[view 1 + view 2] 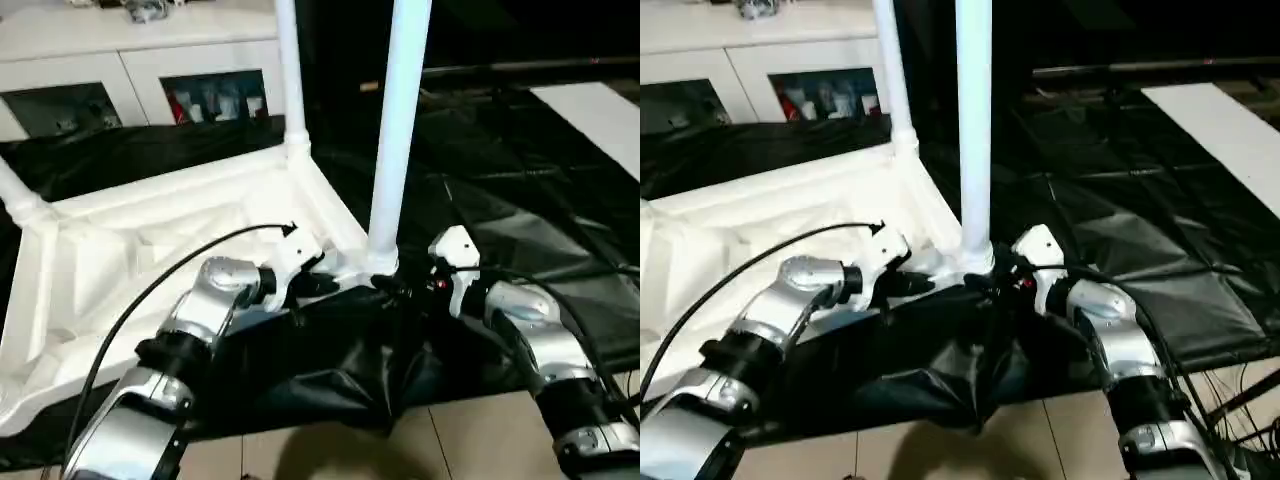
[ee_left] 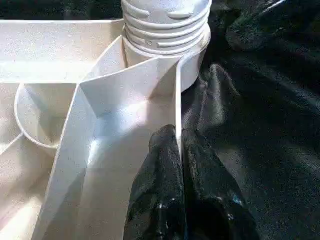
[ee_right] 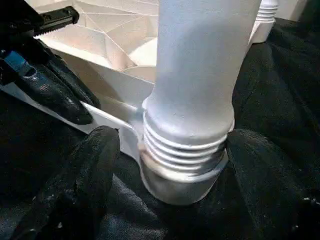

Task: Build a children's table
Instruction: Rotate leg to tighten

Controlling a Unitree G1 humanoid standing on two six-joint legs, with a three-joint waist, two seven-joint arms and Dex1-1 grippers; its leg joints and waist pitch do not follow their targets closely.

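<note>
The children's table lies upside down on a black sheet, its white ribbed tabletop facing up. A white leg stands upright in the near right corner socket; its threaded base shows in the right wrist view. My right gripper is open, with one black finger on each side of that base. Whether the fingers touch it I cannot tell. My left gripper is shut on the tabletop's thin rim wall, just left of that corner. A second leg stands at the far right corner and a third at the left.
A white cabinet with glass doors stands behind the table. The crumpled black sheet spreads to the right, with a white panel lying on its far right. Tiled floor shows in front. A black cable arcs over my left forearm.
</note>
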